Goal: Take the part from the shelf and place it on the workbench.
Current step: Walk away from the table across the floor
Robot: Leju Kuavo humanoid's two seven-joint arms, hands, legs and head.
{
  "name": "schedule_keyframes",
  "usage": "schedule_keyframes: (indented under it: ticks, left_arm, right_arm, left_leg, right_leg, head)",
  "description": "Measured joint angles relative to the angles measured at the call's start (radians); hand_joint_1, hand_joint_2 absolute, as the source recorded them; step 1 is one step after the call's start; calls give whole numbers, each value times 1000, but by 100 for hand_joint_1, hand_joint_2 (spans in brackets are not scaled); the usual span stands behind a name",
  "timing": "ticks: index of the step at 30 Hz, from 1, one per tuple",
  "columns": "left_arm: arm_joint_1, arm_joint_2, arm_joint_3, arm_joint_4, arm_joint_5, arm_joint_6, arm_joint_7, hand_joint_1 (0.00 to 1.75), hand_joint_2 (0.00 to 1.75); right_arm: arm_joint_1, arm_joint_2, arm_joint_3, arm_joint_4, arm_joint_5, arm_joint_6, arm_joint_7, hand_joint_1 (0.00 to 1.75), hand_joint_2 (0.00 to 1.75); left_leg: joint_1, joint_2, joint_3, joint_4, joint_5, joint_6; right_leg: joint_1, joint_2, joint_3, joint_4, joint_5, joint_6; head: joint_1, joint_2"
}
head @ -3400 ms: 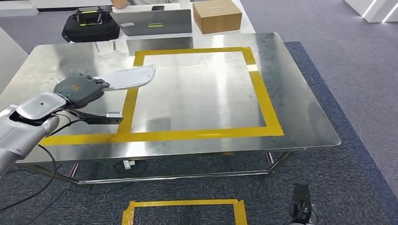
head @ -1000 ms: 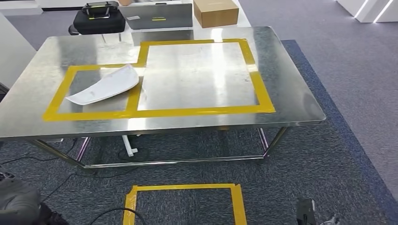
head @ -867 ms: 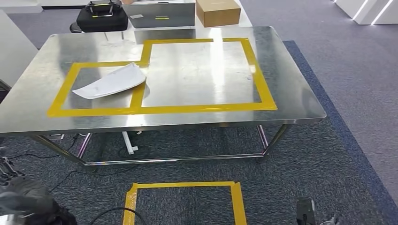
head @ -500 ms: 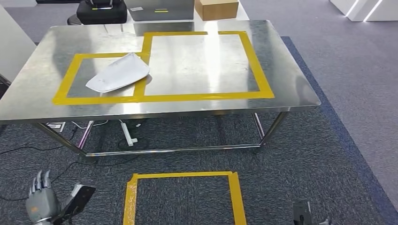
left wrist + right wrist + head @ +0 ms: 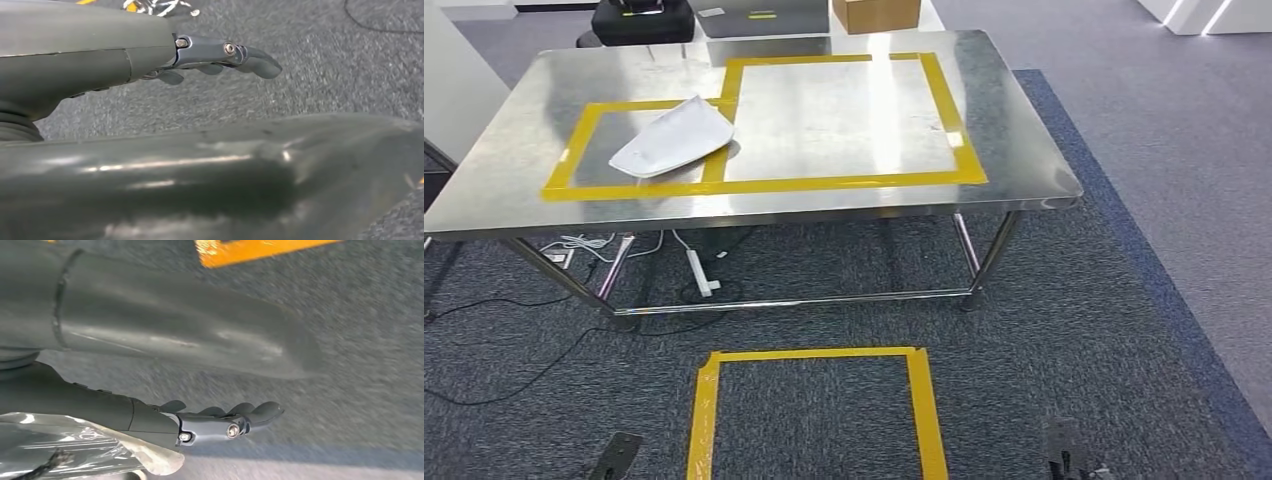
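Observation:
The white curved part [image 5: 674, 138] lies flat on the steel workbench [image 5: 1024, 150], inside the smaller yellow-taped rectangle [image 5: 564, 165], with one end over the tape line it shares with the larger rectangle. Nothing touches it. My left hand [image 5: 125, 60] hangs over grey carpet, its fingers [image 5: 225, 52] stretched out straight and apart from the thumb, holding nothing. My right hand [image 5: 150, 335] hangs the same way above the carpet, fingers [image 5: 225, 422] extended and empty. A dark tip of each hand pokes in at the head view's lower edge.
Behind the workbench stand a black bag [image 5: 642, 18], a grey laptop [image 5: 764, 15] and a cardboard box [image 5: 874, 12]. Cables and a white power strip [image 5: 699, 272] lie under the bench. A yellow tape square [image 5: 814, 410] marks the carpet near me. A white panel [image 5: 449, 80] stands at left.
My left hand has let go of the part, which now lies on the bench, and the arm has dropped out of the head view. The camera has moved back from the bench.

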Motion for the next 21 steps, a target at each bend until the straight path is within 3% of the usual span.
schedule_keyframes:
  ticks: [2, 3, 6, 7, 9, 11, 12, 13, 14, 15, 17, 19, 21]
  left_arm:
    - [-5, -1, 4, 5, -5, 4, -3, 0, 0]
    - [-8, -2, 5, 7, -10, 10, -4, 0, 0]
    - [-11, -4, 5, 14, -21, 27, -12, 0, 0]
    - [-12, -5, 5, 15, -23, 30, -14, 0, 0]
    - [-15, -6, 6, 16, -24, 37, -16, 0, 0]
    - [-16, -9, 7, 19, -24, 48, -16, 0, 0]
    - [-15, -12, 8, 20, -25, 55, -16, 0, 0]
    - [-15, -15, 9, 22, -25, 61, -16, 0, 0]
    - [-16, -18, 10, 23, -25, 67, -16, 0, 0]
    - [-16, -21, 10, 24, -26, 71, -16, 0, 0]
    - [-19, -28, 11, 25, -28, 76, -14, 0, 0]
    - [-21, -33, 11, 27, -30, 78, -10, 0, 0]
    - [-18, -35, 12, 29, -31, 78, -4, 0, 0]
  right_arm:
    - [-1, 0, -5, 0, 0, 19, 26, 0, 0]
    - [-1, -1, -7, 0, 2, 26, 39, 0, 0]
    - [-1, -2, -9, 0, 4, 37, 64, 0, 0]
    - [-1, -3, -10, 0, 5, 38, 67, 0, 0]
    - [-1, -6, -10, 0, 6, 39, 70, 0, 0]
    - [-1, -6, -11, 0, 4, 39, 70, 0, 0]
    - [-1, -7, -12, 0, 3, 39, 71, 0, 0]
    - [-1, -8, -13, 0, 2, 39, 70, 0, 0]
    - [-1, -9, -14, 0, 2, 39, 70, 0, 0]
    - [0, -11, -15, 0, 3, 38, 69, 0, 0]
    - [0, -15, -15, 0, 6, 37, 66, 0, 0]
    - [0, -18, -15, 0, 13, 34, 63, 0, 0]
    - [0, -17, -15, 0, 19, 30, 59, 0, 0]
  left_leg:
    - [-3, 0, 77, -128, 14, 8]
    - [-5, -1, 90, -158, 11, 12]
    - [-9, -6, 80, -173, 21, 32]
    - [-8, -9, 77, -176, 29, 42]
    - [-8, -15, 66, -179, 43, 58]
    - [-13, -25, 51, -177, 54, 64]
    - [-15, -31, 45, -176, 58, 65]
    - [-18, -39, 39, -174, 62, 66]
    - [-20, -49, 34, -172, 65, 65]
    - [-21, -59, 31, -171, 68, 64]
    - [-23, -79, 22, -165, 74, 58]
    - [-20, -98, 8, -160, 82, 47]
    - [-16, -117, -4, -157, 89, 35]
  right_leg:
    - [3, -2, -19, 12, 7, 8]
    - [4, -3, -26, 14, 11, 14]
    - [1, -8, -36, 13, 19, 33]
    - [0, -6, -45, 28, 4, 38]
    - [-1, 4, -86, 122, -62, 43]
    - [-1, 9, -136, 257, -128, 43]
    - [-1, 10, -145, 291, -137, 42]
    - [0, 12, -136, 290, -129, 40]
    - [0, 17, -107, 247, -104, 36]
    - [2, 29, -64, 177, -71, 30]
    - [1, 78, 12, 49, -34, 16]
    - [1, 101, 36, 5, -34, 10]
    - [0, 79, 36, -3, -30, 7]
  head:
    - [1, 0]
    - [1, 0]
    - [1, 0]
    - [2, 0]
    - [4, 0]
    - [4, 0]
    - [4, 0]
    - [4, 0]
    - [4, 0]
    - [4, 0]
    - [3, 0]
    - [2, 0]
    - [3, 0]
